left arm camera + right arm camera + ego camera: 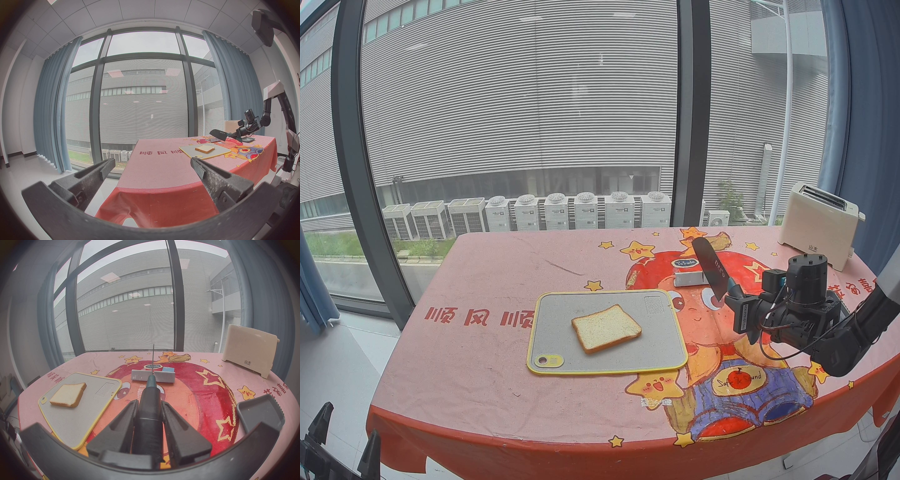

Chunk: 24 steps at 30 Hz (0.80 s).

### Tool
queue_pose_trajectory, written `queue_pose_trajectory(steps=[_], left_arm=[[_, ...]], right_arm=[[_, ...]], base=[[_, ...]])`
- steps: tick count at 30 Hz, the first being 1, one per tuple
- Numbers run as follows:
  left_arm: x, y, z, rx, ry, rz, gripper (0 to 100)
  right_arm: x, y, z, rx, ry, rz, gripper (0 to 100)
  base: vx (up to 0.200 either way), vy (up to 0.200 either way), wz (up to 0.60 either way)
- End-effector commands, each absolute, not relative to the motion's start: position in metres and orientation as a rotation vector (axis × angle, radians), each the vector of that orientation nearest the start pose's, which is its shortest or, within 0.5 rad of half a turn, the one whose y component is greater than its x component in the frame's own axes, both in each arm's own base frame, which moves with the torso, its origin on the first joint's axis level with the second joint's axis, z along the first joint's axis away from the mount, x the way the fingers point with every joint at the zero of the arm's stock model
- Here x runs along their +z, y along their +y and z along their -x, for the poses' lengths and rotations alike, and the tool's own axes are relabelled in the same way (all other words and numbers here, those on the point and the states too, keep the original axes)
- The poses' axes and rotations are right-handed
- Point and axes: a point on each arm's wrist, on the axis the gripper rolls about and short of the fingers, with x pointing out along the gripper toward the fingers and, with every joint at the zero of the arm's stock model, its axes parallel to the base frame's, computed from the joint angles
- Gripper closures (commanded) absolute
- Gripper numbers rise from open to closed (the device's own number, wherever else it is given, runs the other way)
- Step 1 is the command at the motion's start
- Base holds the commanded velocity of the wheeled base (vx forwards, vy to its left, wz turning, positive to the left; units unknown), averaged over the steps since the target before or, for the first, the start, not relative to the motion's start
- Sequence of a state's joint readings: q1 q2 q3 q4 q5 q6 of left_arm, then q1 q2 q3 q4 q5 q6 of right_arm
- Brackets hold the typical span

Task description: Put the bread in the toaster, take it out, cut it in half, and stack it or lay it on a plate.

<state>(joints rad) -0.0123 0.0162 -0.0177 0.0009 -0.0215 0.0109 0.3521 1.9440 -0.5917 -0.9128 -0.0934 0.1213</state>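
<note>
A slice of bread (606,328) (68,394) (205,148) lies flat on the grey cutting board with a yellow rim (562,315) (84,415) (190,150). The cream toaster (820,224) (250,349) stands at the table's far right corner. My right gripper (740,303) (149,404) is shut on the handle of a black knife (711,267) (150,390) (218,134), held above the table to the right of the board, blade pointing up and away. My left gripper (153,175) (344,437) is open and holds nothing, low beyond the table's front left corner.
A grey knife holder (690,278) (153,376) lies behind the knife. A dark grey tray (261,410) sits near the right edge of the table (487,375). Windows and blue curtains (53,103) stand behind.
</note>
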Motion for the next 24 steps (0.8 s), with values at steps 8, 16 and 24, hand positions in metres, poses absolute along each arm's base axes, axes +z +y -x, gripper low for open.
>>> queue_pose_trajectory(steps=[8, 16, 24], left_arm=[[0.076, 0.000, 0.022, -0.035, 0.009, -0.011, 0], [0.076, 0.000, 0.022, -0.035, 0.009, -0.011, 0], [0.076, 0.000, 0.022, -0.034, 0.009, -0.011, 0]], right_arm=[[0.111, 0.107, -0.280, 0.253, 0.366, -0.036, 100], [0.126, 0.118, -0.257, 0.322, 0.327, -0.030, 100], [0.128, 0.128, -0.239, 0.385, 0.326, -0.010, 100]], base=[[0.000, 0.000, 0.00], [0.000, 0.000, 0.00], [0.000, 0.000, 0.00]])
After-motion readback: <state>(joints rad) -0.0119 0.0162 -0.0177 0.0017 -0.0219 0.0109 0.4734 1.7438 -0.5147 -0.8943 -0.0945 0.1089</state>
